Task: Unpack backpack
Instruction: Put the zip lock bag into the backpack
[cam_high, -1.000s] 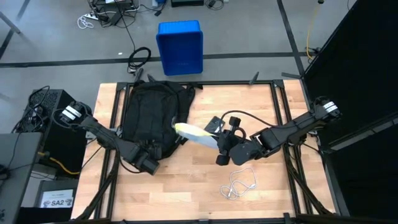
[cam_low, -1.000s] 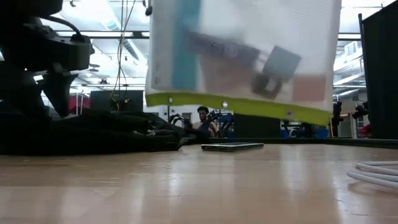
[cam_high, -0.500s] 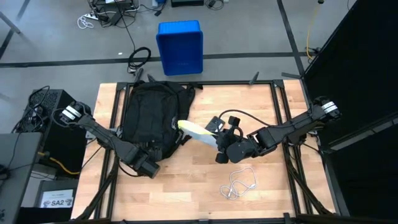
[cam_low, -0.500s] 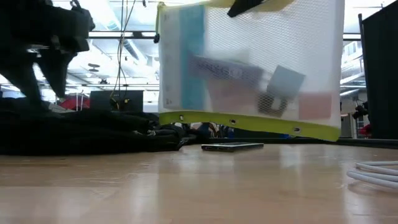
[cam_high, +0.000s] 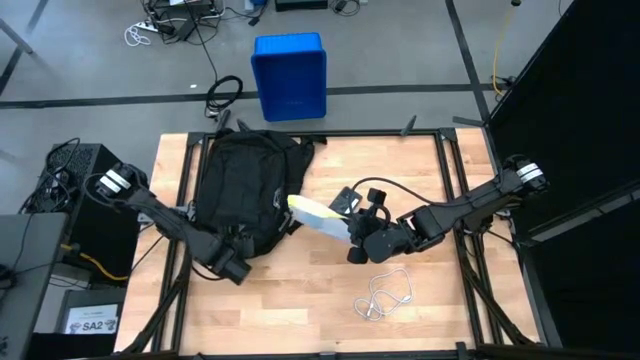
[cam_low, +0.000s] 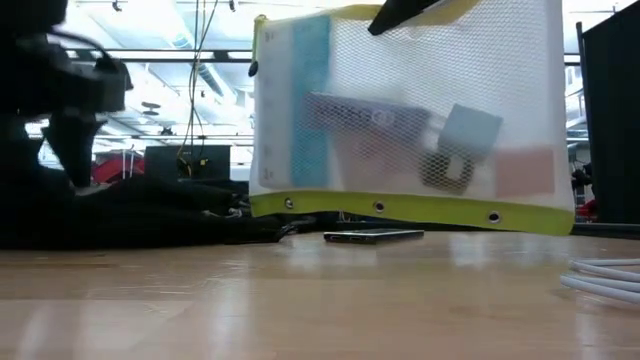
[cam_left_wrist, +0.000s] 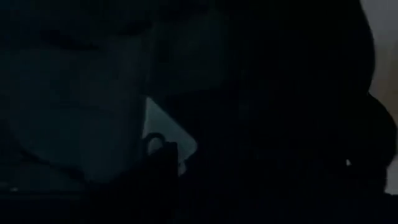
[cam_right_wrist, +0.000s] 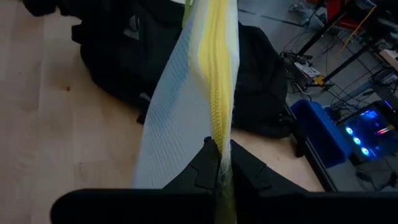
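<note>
High view: the backpack (cam_high: 245, 185) lies flat on the wooden table's (cam_high: 300, 310) far left part. The left gripper (cam_high: 234, 270) sits at its near edge; whether its fingers are parted or clenched cannot be told. Just right of the backpack, the right gripper (cam_high: 352, 238) is clamped on a yellow-edged mesh pouch (cam_high: 318, 216), lifted clear of the table.

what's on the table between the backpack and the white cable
In the high view, the mesh pouch held by the right tool, and a phone, lie between the backpack and cable.
</note>
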